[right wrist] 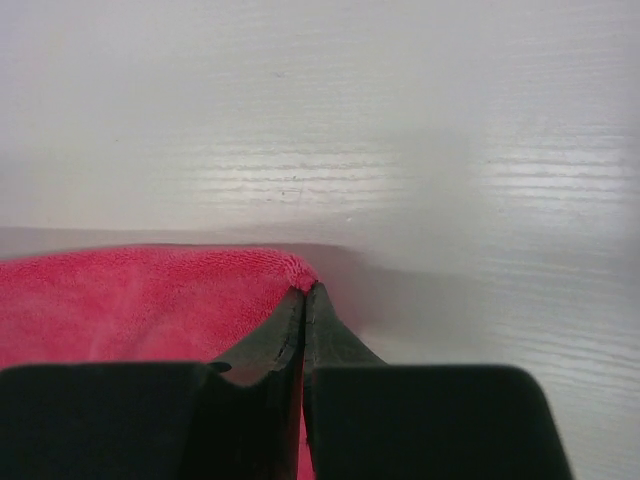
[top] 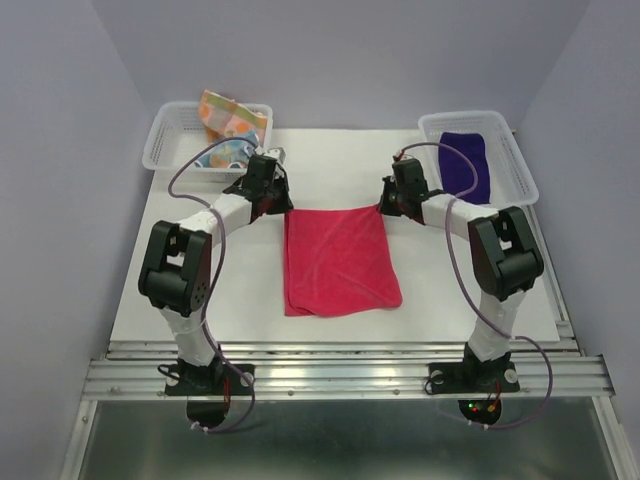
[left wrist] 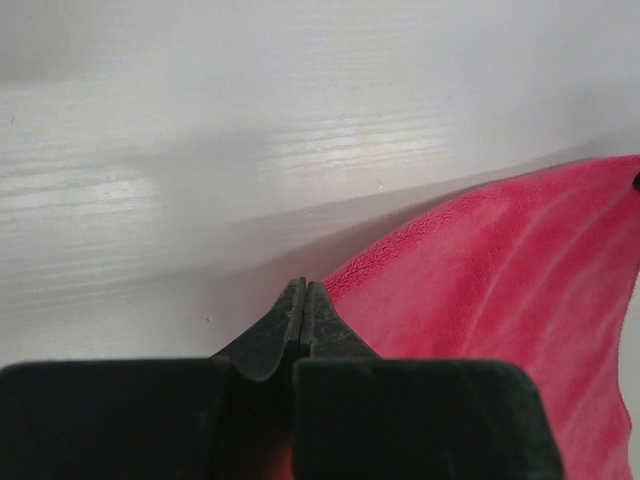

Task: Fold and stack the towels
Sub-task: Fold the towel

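Pinching pink towel [top: 338,265] corners, 2 end effectors [left wrist: 305,287] [right wrist: 305,289]

The bright pink towel [top: 338,262] lies spread flat on the tabletop [top: 224,284], a slightly skewed rectangle; its far corners are pinched by the left end effector [top: 286,210] and the right end effector [top: 381,208]. The dark purple towel [top: 466,160] lies in the right basket [top: 520,170]; the orange-yellow-pink patterned towel [top: 232,118] sits bunched in the left basket [top: 163,145].

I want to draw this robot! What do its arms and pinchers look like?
The left arm and right arm have white tube-like links joined by chunky black joints. A thin purple cable loops along each. The left gripper and right gripper have two black fingers that taper to a point. Small red and green lights glow at the right base.
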### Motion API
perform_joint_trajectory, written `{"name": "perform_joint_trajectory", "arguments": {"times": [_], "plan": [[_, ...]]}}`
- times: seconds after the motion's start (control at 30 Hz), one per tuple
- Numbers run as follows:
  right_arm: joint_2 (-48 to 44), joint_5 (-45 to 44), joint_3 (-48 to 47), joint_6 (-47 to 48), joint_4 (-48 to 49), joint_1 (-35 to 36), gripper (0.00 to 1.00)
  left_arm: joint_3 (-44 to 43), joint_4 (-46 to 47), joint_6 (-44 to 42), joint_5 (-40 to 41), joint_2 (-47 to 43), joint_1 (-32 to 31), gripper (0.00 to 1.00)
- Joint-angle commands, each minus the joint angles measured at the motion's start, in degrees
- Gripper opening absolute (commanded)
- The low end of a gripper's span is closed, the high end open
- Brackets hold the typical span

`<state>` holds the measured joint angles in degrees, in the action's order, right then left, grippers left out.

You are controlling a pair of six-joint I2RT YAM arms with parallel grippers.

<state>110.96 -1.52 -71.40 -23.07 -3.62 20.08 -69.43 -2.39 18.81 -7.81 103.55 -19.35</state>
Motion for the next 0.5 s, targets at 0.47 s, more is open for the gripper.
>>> {"name": "perform_joint_trajectory", "arguments": {"times": [0.47], "plan": [[-25.4, 10.0, 24.3, -4.3, 9.6, 0.1, 0.01, 24.7, 11.6, 5.3, -11.3, -25.4, 0.4, 0.00]]}}
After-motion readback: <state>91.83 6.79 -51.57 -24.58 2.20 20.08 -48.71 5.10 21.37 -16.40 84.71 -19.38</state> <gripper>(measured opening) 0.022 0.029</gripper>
